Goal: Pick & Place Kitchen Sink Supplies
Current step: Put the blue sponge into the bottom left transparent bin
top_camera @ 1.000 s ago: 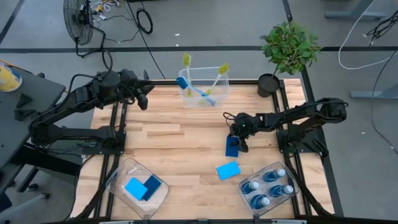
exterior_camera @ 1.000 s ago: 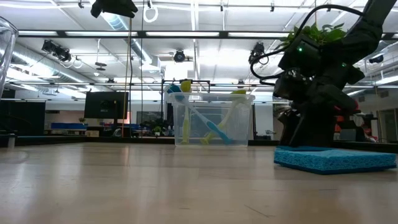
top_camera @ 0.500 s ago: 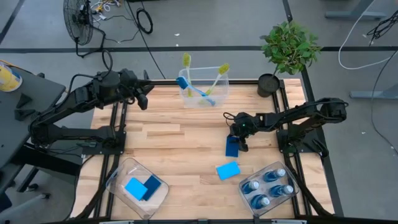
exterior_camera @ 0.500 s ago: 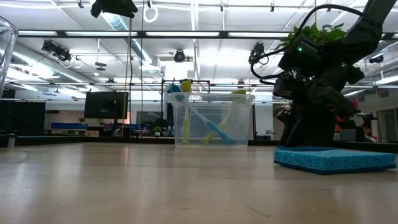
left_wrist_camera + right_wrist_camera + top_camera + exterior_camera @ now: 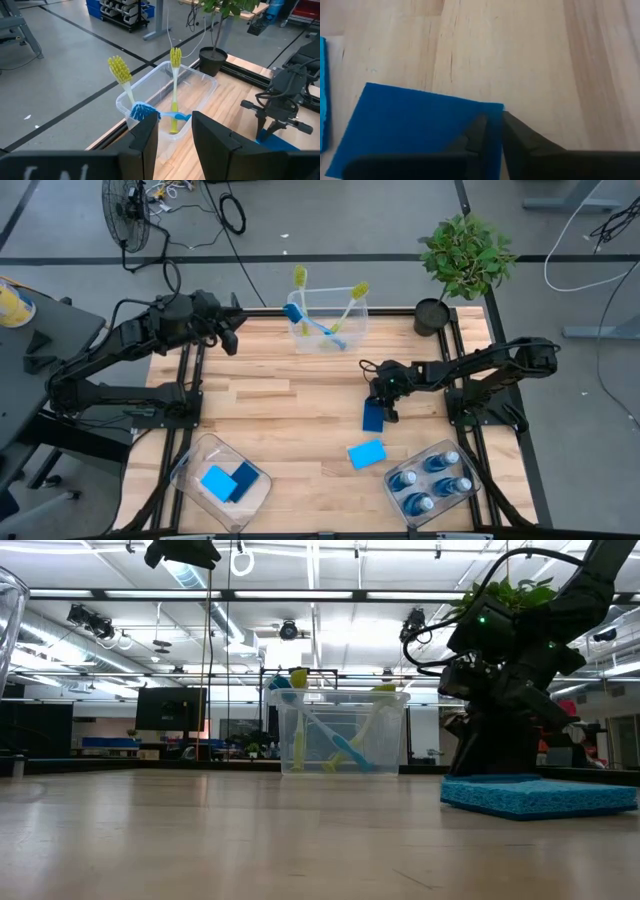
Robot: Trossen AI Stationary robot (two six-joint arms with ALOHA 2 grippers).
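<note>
The right gripper [image 5: 383,405] was down at the table right of centre in the high view, its fingers [image 5: 476,134] nearly closed on the upper edge of a dark blue sponge [image 5: 373,416]. They seemed to pinch that edge, though a firm hold could not be confirmed. The sponge lay flat, its long axis running up and down the frame, stretching from the gripper toward the lower edge. A lighter sponge [image 5: 367,453] lay just below it. Their likely home, the bin [image 5: 186,463] at lower left with 2 sponges inside, was well apart to the left. The left gripper [image 5: 229,338] waited at upper left, fingers [image 5: 144,142] slightly apart and empty, so the right arm was much nearer.
</note>
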